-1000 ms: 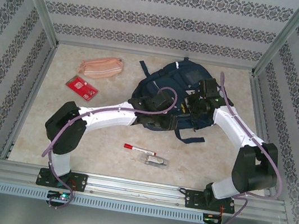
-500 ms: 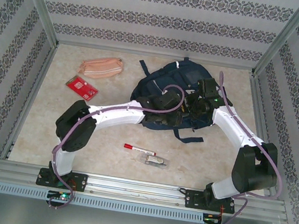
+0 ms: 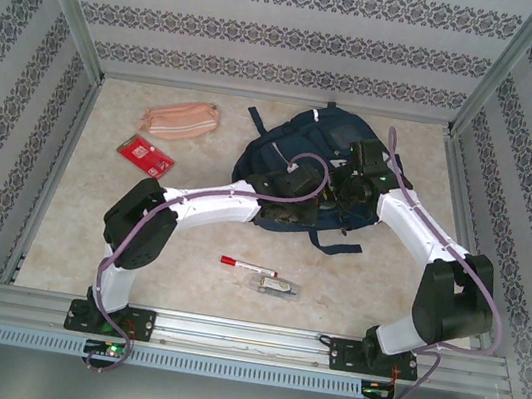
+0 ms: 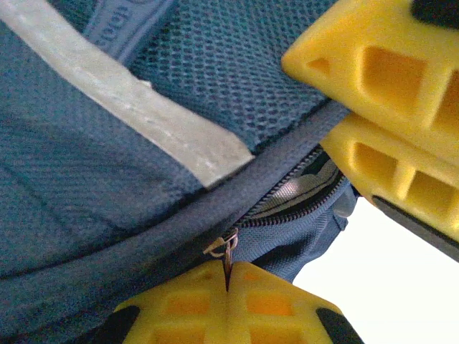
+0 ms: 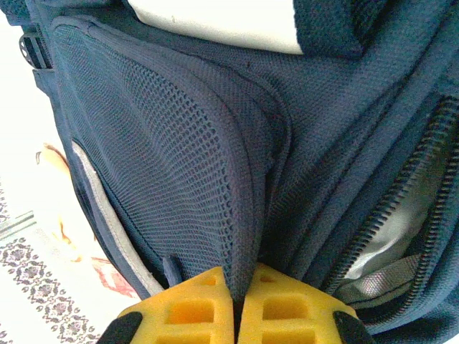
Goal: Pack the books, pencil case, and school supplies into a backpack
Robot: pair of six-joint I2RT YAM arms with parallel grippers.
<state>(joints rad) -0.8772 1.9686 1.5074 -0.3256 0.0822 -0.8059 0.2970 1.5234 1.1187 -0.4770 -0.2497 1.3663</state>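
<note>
The navy backpack (image 3: 308,140) lies at the back middle of the table. My left gripper (image 3: 299,193) (image 4: 228,278) is shut on the small metal zipper pull (image 4: 229,251) of a partly open zip with grey lining (image 4: 297,192) showing. My right gripper (image 3: 348,182) (image 5: 240,288) is shut on a fold of the backpack's mesh pocket (image 5: 179,165); its yellow fingers (image 4: 387,115) appear close by in the left wrist view. The salmon pencil case (image 3: 179,120) lies at the back left. The red packet (image 3: 147,154), the red-capped marker (image 3: 247,265) and the clear-wrapped item (image 3: 275,286) lie loose. The books are out of view.
Patterned walls and metal frame posts (image 3: 73,12) enclose the table on three sides. The marker and wrapped item lie on the beige tabletop (image 3: 183,278) between the two arm bases. A white reflective stripe (image 4: 143,107) crosses the backpack front.
My left arm has reached further right onto the backpack and its fingers have closed on the zipper pull. The right gripper has kept its hold almost in place.
</note>
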